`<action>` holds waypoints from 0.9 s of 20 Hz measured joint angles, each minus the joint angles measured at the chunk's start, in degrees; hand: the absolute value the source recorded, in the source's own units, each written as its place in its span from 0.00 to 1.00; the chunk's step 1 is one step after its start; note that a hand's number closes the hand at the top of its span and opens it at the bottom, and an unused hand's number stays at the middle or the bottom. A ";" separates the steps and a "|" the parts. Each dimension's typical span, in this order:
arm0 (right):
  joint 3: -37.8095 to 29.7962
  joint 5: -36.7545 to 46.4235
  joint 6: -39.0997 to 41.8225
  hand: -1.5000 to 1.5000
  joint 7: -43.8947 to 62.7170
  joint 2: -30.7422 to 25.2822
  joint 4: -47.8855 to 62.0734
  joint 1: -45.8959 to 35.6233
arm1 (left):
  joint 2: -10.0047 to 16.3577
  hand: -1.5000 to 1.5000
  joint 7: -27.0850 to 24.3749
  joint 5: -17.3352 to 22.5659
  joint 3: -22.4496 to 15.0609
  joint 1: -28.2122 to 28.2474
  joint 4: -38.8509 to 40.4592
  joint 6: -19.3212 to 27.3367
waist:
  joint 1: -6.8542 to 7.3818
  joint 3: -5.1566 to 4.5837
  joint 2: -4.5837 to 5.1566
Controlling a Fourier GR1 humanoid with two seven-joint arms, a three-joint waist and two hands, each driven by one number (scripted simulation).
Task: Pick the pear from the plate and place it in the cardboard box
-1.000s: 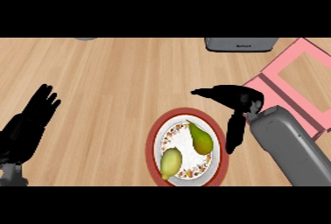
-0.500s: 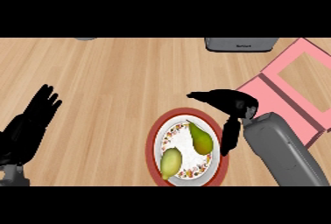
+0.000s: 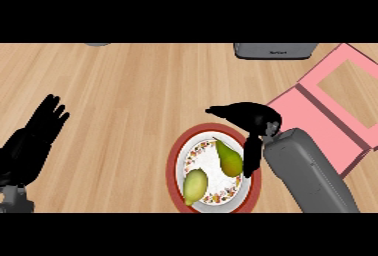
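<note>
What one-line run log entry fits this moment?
stage: pre-grasp | right robot hand: open, beside pear | pear: on plate | cardboard box: right of plate | left robot hand: resting

So the counter [image 3: 125,100] was light wood planks, grain running front to back. Sitting right on it: a round plate [image 3: 177,165] with a red rim and a flowery band, down near the front edge. Just to its right was a pink cardboard box [image 3: 325,125], flat and opened up. A grey appliance-looking thing [image 3: 273,50] sat at the far edge, and a small grey bit [image 3: 97,44] further left, mostly cut off.
</note>
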 measured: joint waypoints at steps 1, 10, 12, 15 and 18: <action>-0.02 0.74 -0.03 0.00 -0.59 -0.04 -0.13 0.71 | -0.46 0.50 -0.18 -0.49 -0.10 0.31 -0.13 -0.07 | 0.00 0.00 -0.02; -1.09 6.26 1.13 0.00 -1.76 1.96 2.92 0.31 | -1.75 0.50 -0.15 -1.76 1.60 -0.17 0.64 -2.08 | -0.04 0.00 0.01; -0.69 7.52 1.07 0.00 -1.06 3.16 2.84 0.79 | -1.97 0.50 -0.92 -2.22 2.03 -0.37 1.60 -2.64 | -0.06 -0.01 -0.01; -0.02 9.47 0.77 0.00 -2.41 3.12 2.85 2.31 | -2.70 0.50 0.85 -2.72 1.89 0.30 -1.10 -2.09 | -0.03 0.00 -0.02; -0.31 10.76 1.23 0.00 -2.13 4.51 3.35 2.74 | -3.23 0.50 1.29 -2.89 2.43 0.61 -1.79 -2.50 | -0.02 0.00 -0.01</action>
